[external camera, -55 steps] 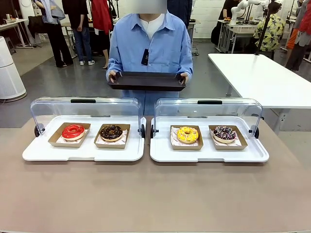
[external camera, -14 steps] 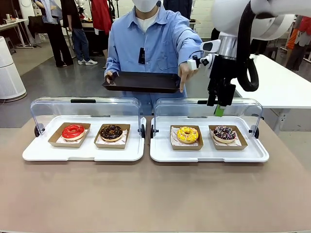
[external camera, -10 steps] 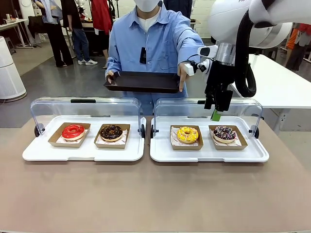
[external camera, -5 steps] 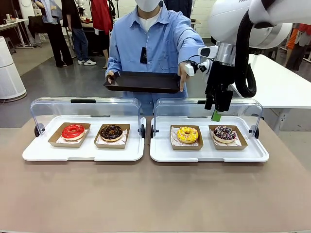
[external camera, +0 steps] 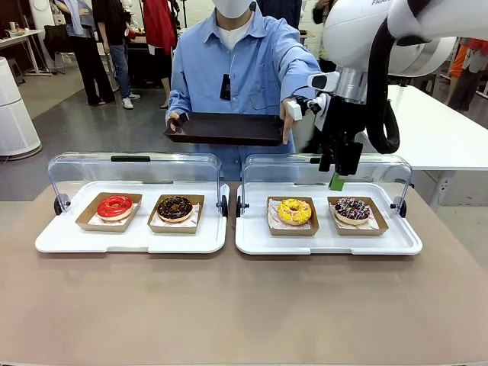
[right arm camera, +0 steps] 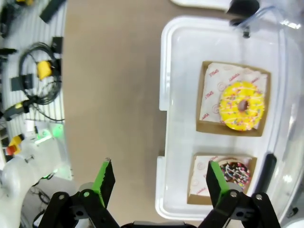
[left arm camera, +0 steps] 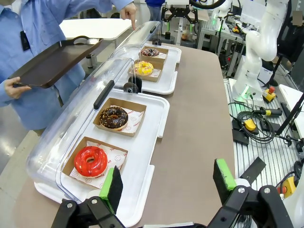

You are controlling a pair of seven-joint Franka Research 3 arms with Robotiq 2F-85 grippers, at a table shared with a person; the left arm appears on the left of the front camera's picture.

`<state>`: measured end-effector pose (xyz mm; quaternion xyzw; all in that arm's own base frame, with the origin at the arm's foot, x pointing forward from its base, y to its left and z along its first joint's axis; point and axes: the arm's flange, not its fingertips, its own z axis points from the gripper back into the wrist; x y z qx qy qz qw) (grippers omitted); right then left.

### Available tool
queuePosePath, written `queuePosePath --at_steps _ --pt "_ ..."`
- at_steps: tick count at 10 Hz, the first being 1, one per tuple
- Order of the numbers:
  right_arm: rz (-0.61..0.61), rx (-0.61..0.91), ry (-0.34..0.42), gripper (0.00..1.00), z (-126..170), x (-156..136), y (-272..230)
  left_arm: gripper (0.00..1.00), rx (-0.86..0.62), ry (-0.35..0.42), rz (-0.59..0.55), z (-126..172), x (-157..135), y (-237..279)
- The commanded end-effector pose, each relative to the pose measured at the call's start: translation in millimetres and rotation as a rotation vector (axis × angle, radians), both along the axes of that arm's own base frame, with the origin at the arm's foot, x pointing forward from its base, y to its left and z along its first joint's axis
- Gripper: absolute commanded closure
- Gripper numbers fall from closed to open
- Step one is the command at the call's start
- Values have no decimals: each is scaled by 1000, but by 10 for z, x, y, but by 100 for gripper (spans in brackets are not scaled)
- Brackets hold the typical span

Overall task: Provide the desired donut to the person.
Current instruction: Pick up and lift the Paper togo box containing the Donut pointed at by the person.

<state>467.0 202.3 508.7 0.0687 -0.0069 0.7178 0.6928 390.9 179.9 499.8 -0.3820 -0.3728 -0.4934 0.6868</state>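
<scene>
The person [external camera: 232,69] holds a dark tray [external camera: 225,128] in one hand and points the other hand [external camera: 287,116] down towards the yellow sprinkled donut [external camera: 294,210] [right arm camera: 242,105] [left arm camera: 143,68]. My right gripper [external camera: 336,180] [right arm camera: 159,178] hangs open and empty above the back of the right white tray [external camera: 328,242], between the yellow donut and the dark sprinkled donut [external camera: 352,208] [right arm camera: 235,173]. In the left wrist view my left gripper [left arm camera: 168,178] stands open and empty, high over the table's end near the red donut [left arm camera: 90,160] [external camera: 114,206].
A chocolate donut [external camera: 175,207] [left arm camera: 113,117] sits beside the red one on the left white tray [external camera: 130,240]. Each donut lies in a brown card holder. Clear domed lids [external camera: 133,171] stand rolled back behind both trays. Bare brown tabletop [external camera: 244,305] lies in front.
The right arm has come in over the right tray, and the person has taken one hand off the dark tray to point. Over the last second almost nothing moves.
</scene>
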Motion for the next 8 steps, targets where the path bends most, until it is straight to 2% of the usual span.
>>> queuePosePath --at_steps 1,3,5,8 --pt "-53 -96 -75 0 -122 -28 376 0 -23 -28 -1 -2 -12 3" --pt "-97 -103 -114 0 -316 -57 726 0 -23 -28 -1 -2 -12 3" --pt "-172 -111 -191 0 -521 3 913 0 -23 -28 -1 -2 -12 3" --pt "-162 -105 -214 0 -776 34 1010 0 -23 -28 -1 -2 -12 3"
